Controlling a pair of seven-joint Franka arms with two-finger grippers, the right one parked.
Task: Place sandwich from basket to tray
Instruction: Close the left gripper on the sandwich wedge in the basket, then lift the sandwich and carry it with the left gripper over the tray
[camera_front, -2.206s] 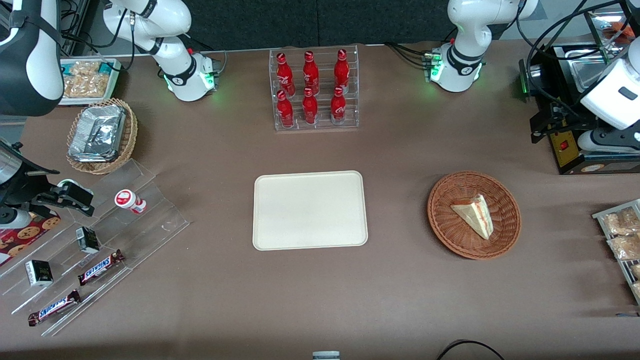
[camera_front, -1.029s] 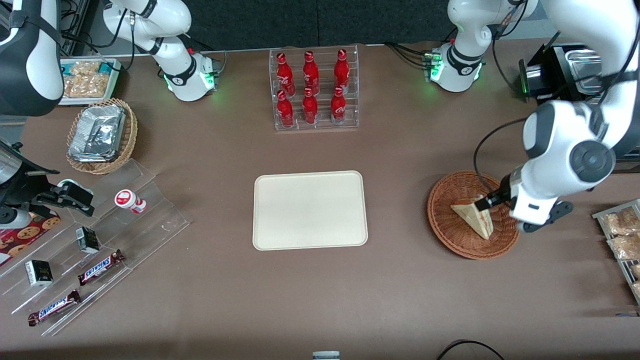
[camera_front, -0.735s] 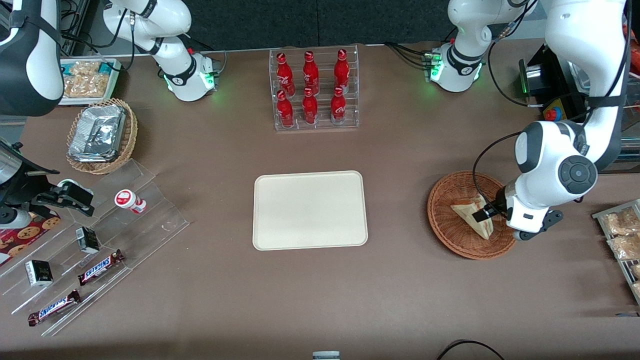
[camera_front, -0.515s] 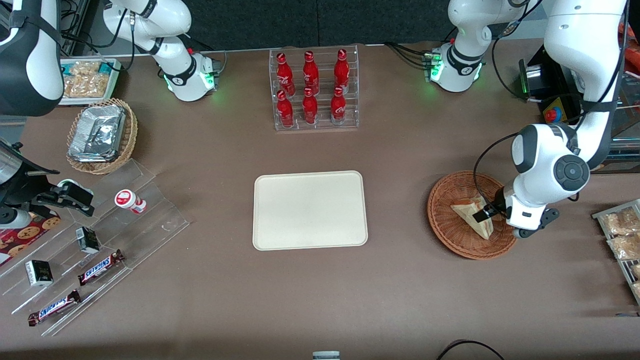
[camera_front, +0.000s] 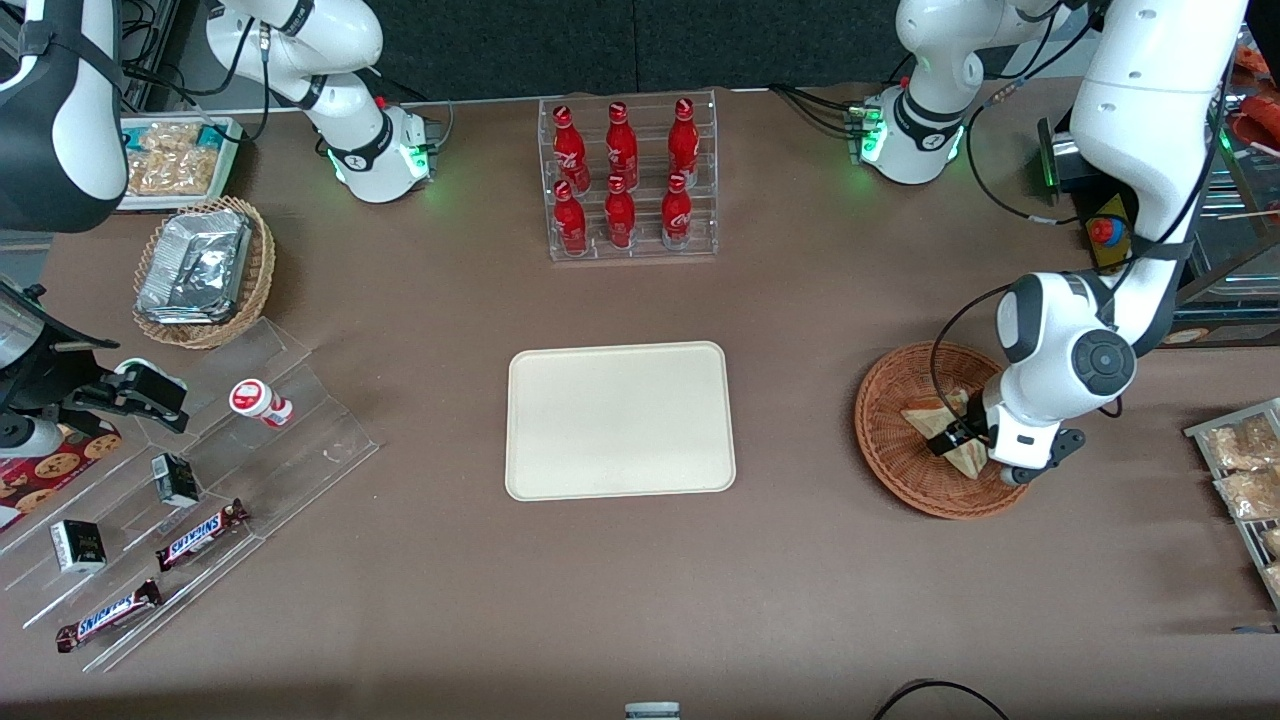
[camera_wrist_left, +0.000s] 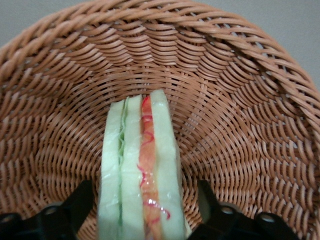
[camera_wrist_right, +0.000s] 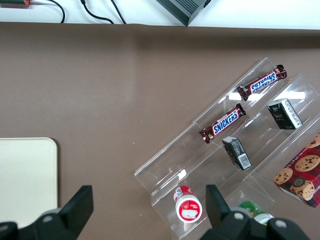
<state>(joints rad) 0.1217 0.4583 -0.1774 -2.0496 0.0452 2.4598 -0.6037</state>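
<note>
Inside basket (camera_front: 900, 455), sandwich (camera_wrist_left: 140, 175) on edge, cut face up, gripper (camera_wrist_left: 142, 210) open astride it.

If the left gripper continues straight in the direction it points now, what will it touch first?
Most likely the sandwich. The gripper is down in the basket, open, with one finger on each side of the sandwich. Going on, it would slide along the bread, then meet the basket's woven bottom; depth is unclear.
</note>
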